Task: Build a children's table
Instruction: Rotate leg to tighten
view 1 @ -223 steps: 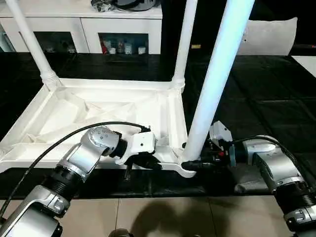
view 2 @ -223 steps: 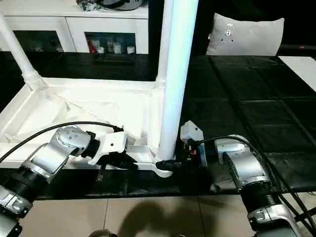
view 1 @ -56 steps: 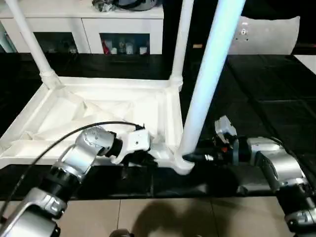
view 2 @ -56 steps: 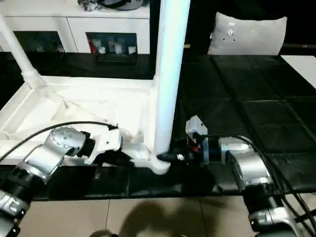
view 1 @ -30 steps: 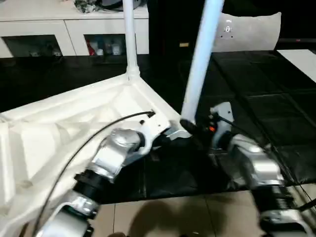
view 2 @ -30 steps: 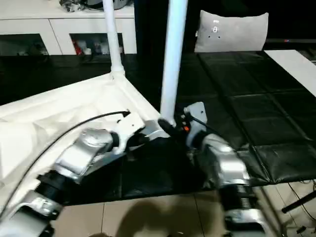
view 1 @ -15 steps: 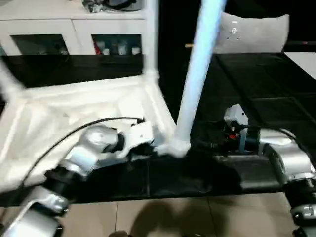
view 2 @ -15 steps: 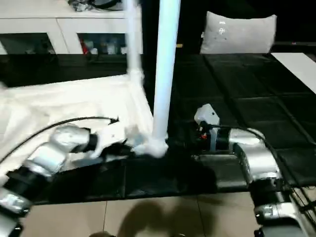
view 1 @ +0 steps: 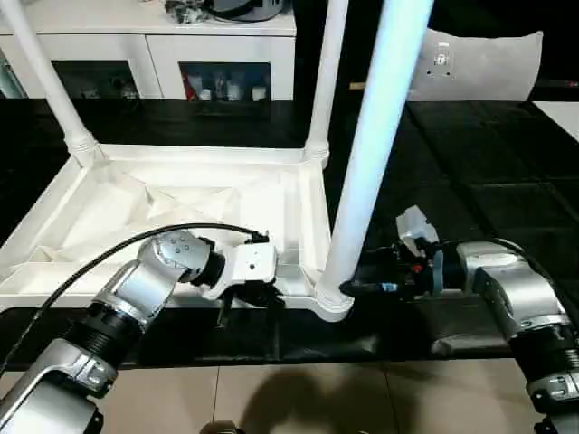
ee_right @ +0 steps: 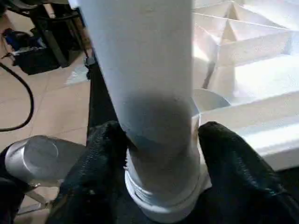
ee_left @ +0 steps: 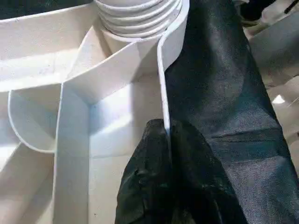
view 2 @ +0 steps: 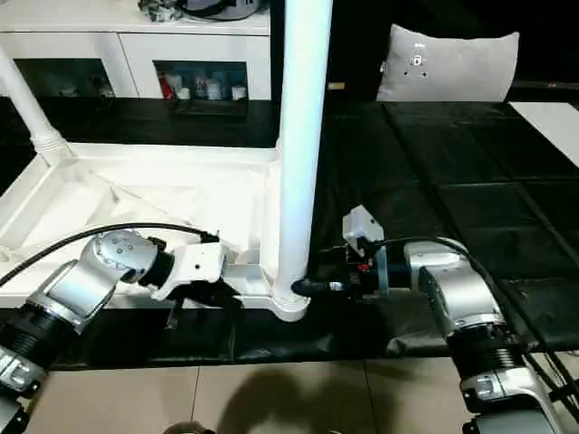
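- The tabletop (view 1: 190, 212) lies upside down on the black mat (view 1: 470, 163), ribbed underside up, across the left and centre of the left eye view; its left edge is cut off by the frame.
- Three legs stand in corner sockets, and each runs out of the top of the frame, so their upper ends are unseen: the near leg (view 1: 371, 154) at centre, the far leg (view 1: 326, 72) behind it, and the far left leg (view 1: 45, 77) at upper left.
- The fourth corner, at lower left, is cut off by the frame, so I cannot tell what stands there.
- The left gripper (view 1: 249, 298) sits at the tabletop's near rim, lower centre. In the left wrist view its black fingers (ee_left: 154, 182) are pressed together on the thin rim wall, one on each side, just below the ribbed base of the near leg's socket.
- The right gripper (view 2: 303, 287) reaches in from the right to the foot of the near leg. In the right wrist view its two fingers (ee_right: 100, 158) sit spread on either side of the tube, both touching it just above the threaded collar, clamped on the leg.
- The fingertips are dark against the dark mat in the eye views and hard to make out there.
- A white cabinet (view 1: 145, 54) with glass doors runs along the upper left; a white cushion (view 2: 448, 63) lies at upper right.
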Robot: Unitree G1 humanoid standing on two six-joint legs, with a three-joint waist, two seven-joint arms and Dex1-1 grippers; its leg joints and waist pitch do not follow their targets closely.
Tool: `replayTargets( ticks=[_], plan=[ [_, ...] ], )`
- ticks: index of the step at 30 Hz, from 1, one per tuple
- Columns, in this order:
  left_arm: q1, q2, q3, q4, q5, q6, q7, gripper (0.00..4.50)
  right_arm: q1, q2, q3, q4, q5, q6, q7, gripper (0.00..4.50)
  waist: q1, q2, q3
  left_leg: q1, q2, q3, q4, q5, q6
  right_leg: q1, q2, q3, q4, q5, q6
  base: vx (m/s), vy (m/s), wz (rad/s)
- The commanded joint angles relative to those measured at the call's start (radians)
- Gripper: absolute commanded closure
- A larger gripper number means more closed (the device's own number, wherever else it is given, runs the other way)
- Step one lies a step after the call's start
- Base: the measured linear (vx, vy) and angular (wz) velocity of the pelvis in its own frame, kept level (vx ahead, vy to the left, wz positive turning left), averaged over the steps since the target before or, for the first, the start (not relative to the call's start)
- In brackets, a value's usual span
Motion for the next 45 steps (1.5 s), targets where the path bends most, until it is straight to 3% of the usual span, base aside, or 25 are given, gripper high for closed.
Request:
replayTargets(
  ticks=[1, 11, 17, 19, 22, 23, 26, 27, 30, 34, 35, 37, 41, 45],
  plan=[
    [-0.008, -0.006, -0.051, -0.016, 0.007, -0.034, -0.058, 4.50, -0.001, 0.003, 0.003, -0.001, 0.005, -0.003, 0.017, 2.29, -0.005, -0.004, -0.070, 0.000, 0.023, 0.000, -0.065, -0.189, 0.057, 0.057, -0.062, 0.051, -0.081, -0.291, -0.175, 0.000, 0.000, 0.00],
    [0.003, -0.009, -0.044, -0.012, -0.007, -0.030, -0.062, 4.50, 0.014, 0.011, 0.020, -0.020, 0.032, 0.030, 0.043, 2.61, -0.004, -0.008, -0.069, 0.000, 0.023, 0.000, -0.065, -0.181, 0.057, 0.056, -0.062, 0.051, -0.081, -0.310, -0.163, 0.000, 0.000, 0.00],
    [0.016, -0.047, -0.003, -0.037, -0.031, 0.090, 0.001, 4.50, 0.047, 0.033, 0.004, -0.072, 0.062, 0.087, 0.002, 2.61, -0.003, -0.004, -0.068, 0.001, 0.022, 0.001, -0.065, -0.191, 0.055, 0.055, -0.062, 0.050, -0.084, -0.326, -0.163, 0.000, 0.000, 0.00],
    [0.018, -0.085, 0.026, -0.052, -0.031, 0.182, 0.077, 4.50, 0.052, 0.067, -0.011, -0.080, 0.043, 0.110, -0.095, 2.61, -0.005, -0.005, -0.064, 0.003, 0.022, 0.000, -0.068, -0.201, 0.047, 0.054, -0.061, 0.050, -0.089, -0.351, -0.157, 0.000, 0.000, 0.00],
    [0.021, -0.116, 0.047, -0.065, -0.033, 0.237, 0.135, 4.50, 0.050, 0.104, -0.024, -0.074, 0.011, 0.112, -0.203, 2.61, -0.012, -0.009, -0.060, 0.004, 0.016, -0.002, -0.068, -0.230, 0.031, 0.053, -0.065, 0.046, -0.103, -0.481, -0.107, 0.000, 0.000, 0.00],
    [0.022, -0.185, 0.086, -0.084, -0.037, 0.338, 0.250, 4.50, 0.034, 0.198, -0.066, -0.034, -0.026, 0.115, -0.418, 2.61, -0.016, -0.009, -0.060, 0.006, 0.014, -0.002, -0.067, -0.230, 0.024, 0.049, -0.064, 0.046, -0.106, -0.501, -0.094, 0.000, 0.000, 0.00],
    [0.016, -0.241, 0.109, -0.088, -0.027, 0.404, 0.343, 4.50, 0.022, 0.271, -0.092, -0.001, -0.050, 0.116, -0.572, 2.61, -0.042, -0.011, -0.065, -0.012, 0.008, -0.008, -0.069, -0.194, 0.011, 0.061, -0.062, 0.039, -0.102, -0.478, -0.073, 0.000, 0.000, 0.00],
    [0.005, -0.284, 0.124, -0.083, -0.016, 0.443, 0.409, 4.50, 0.009, 0.320, -0.110, 0.024, -0.063, 0.121, -0.681, 2.61, -0.054, -0.013, -0.064, -0.005, 0.009, -0.007, -0.068, -0.196, 0.015, 0.051, -0.059, 0.042, -0.101, -0.455, -0.091, 0.000, 0.000, 0.00],
    [-0.017, -0.353, 0.151, -0.063, 0.004, 0.483, 0.518, 4.50, -0.018, 0.384, -0.149, 0.078, -0.085, 0.111, -0.860, 2.62, -0.073, -0.013, -0.066, -0.011, 0.004, -0.005, -0.063, -0.188, 0.030, 0.055, -0.058, 0.041, -0.103, -0.433, -0.103, 0.000, 0.000, 0.00],
    [-0.041, -0.404, 0.167, -0.036, 0.032, 0.486, 0.613, 4.50, -0.023, 0.422, -0.166, 0.097, -0.082, 0.070, -0.904, 2.62, -0.069, -0.012, -0.072, -0.012, 0.007, -0.002, -0.061, -0.146, 0.056, 0.055, -0.056, 0.045, -0.097, -0.338, -0.124, 0.000, 0.000, 0.00],
    [-0.043, -0.409, 0.164, -0.039, 0.040, 0.490, 0.620, 4.50, -0.016, 0.432, -0.174, 0.084, -0.086, 0.061, -0.905, 2.06, -0.066, -0.010, -0.074, -0.013, 0.009, -0.002, -0.061, -0.130, 0.065, 0.056, -0.055, 0.047, -0.090, -0.287, -0.139, 0.000, 0.000, 0.00],
    [-0.044, -0.409, 0.159, -0.044, 0.052, 0.496, 0.628, 4.50, -0.002, 0.436, -0.179, 0.062, -0.090, 0.054, -0.901, 1.92, -0.064, -0.008, -0.073, -0.014, 0.012, -0.001, -0.061, -0.125, 0.074, 0.057, -0.055, 0.047, -0.087, -0.241, -0.155, 0.000, 0.000, 0.00],
    [-0.044, -0.366, 0.138, -0.027, 0.077, 0.463, 0.623, 4.50, 0.026, 0.386, -0.181, 0.034, -0.073, 0.009, -0.840, 1.48, -0.056, -0.005, -0.069, -0.008, 0.014, -0.002, -0.066, -0.173, 0.067, 0.056, -0.058, 0.047, -0.093, -0.287, -0.153, 0.000, 0.000, 0.00],
    [-0.039, -0.300, 0.112, 0.006, 0.096, 0.377, 0.563, 4.50, 0.056, 0.270, -0.171, -0.005, -0.048, -0.028, -0.668, 1.12, -0.048, -0.005, -0.067, -0.011, 0.012, -0.001, -0.065, -0.184, 0.070, 0.059, -0.058, 0.047, -0.098, -0.317, -0.131, 0.000, 0.000, 0.00]
  ],
)
